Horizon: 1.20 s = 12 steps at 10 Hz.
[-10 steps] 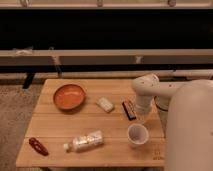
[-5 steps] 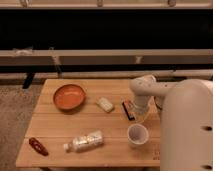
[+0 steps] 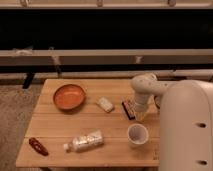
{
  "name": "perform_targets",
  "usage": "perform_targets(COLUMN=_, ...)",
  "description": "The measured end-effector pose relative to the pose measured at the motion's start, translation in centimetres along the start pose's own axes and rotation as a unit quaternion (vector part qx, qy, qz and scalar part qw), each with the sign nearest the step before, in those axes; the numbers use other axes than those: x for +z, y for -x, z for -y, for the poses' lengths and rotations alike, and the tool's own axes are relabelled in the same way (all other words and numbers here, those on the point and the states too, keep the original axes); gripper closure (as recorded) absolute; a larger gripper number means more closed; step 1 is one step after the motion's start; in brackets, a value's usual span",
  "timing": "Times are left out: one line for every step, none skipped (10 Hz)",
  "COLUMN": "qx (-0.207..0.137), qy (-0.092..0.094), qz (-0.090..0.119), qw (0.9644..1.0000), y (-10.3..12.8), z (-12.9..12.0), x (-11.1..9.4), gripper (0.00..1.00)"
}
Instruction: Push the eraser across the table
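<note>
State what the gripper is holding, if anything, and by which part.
It cannot be told; the gripper is down beside the eraser on the table.

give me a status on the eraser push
Gripper low at the right edge of the eraser. Eraser flat on the table, right of centre. Pale pad close on its left, could block a leftward push.

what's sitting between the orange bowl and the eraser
In the camera view, the pale oblong pad lies on the table between the bowl and the eraser; the gripper is at the eraser's side away from the bowl.
</note>
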Motion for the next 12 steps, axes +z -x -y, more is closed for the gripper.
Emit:
perform_targets(qx=-0.001, qy=0.003, qz=0.004, qw=1.0, y=0.5, z=-0.1, x=-0.1, gripper=1.0)
perform_targets(qx=-0.003, qy=0.007, qz=0.008, qw=0.9999, y=0.9, z=-0.1, x=-0.1, gripper=1.0)
perform_targets(qx=-0.005, qy=0.011, qz=0.011, qw=0.9999, y=1.3, z=-0.3, x=-0.1, gripper=1.0)
perform_targets(qx=-0.01, qy=0.016, qz=0.014, qw=0.9997, y=1.8, z=-0.6, x=-0.1, gripper=1.0)
perform_targets(qx=-0.015, qy=0.021, qz=0.017, qw=0.9995, y=2.3, z=-1.0, x=-0.2, gripper=1.0)
perform_targets(qx=-0.022, qy=0.026, qz=0.021, qw=0.9992, y=3.0, z=-1.8, x=-0.3, gripper=1.0)
perform_targets(qx=-0.03, qy=0.03, qz=0.024, qw=0.9988, y=3.7, z=-2.7, x=-0.4, gripper=1.0)
perform_targets(qx=-0.04, qy=0.037, qz=0.029, qw=0.9981, y=4.8, z=-3.8, x=-0.5, gripper=1.0)
perform_targets(qx=-0.043, qy=0.04, qz=0.032, qw=0.9978, y=5.4, z=-4.1, x=-0.6, gripper=1.0)
perform_targets(qx=-0.046, qy=0.043, qz=0.034, qw=0.9974, y=5.9, z=-4.2, x=-0.7, gripper=1.0)
perform_targets(qx=-0.05, qy=0.047, qz=0.04, qw=0.9968, y=7.0, z=-4.5, x=-0.9, gripper=1.0)
perform_targets(qx=-0.055, qy=0.051, qz=0.045, qw=0.9962, y=8.4, z=-4.8, x=-1.1, gripper=1.0)
